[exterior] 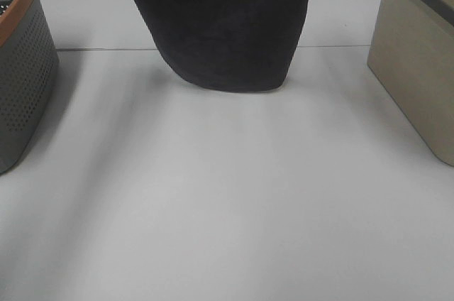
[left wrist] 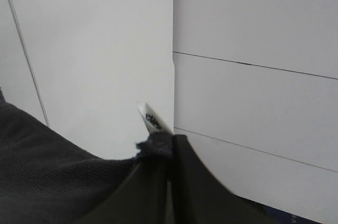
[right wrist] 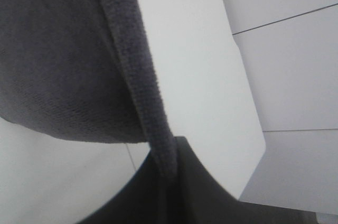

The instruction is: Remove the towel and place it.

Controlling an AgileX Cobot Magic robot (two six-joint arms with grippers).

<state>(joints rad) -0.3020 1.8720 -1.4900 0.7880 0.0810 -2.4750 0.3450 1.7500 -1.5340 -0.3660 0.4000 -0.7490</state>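
matt terry-cloth towel (exterior: 227,24), smooth matt table (exterior: 227,194)

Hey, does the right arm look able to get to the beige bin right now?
Probably yes: only open table lies between the right gripper and the beige bin. But it is shut on the towel, and the left gripper pinches another corner, so both would likely move together.

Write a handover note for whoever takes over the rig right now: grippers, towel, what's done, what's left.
Left gripper: shut on a corner of the towel, beside its label.
Right gripper: shut on the towel's hem.
Towel: hangs between both grippers above the table, between the grey orange-rimmed basket and the beige basket, in neither.
Done: towel is lifted.
Left: placing it; the views do not show where.
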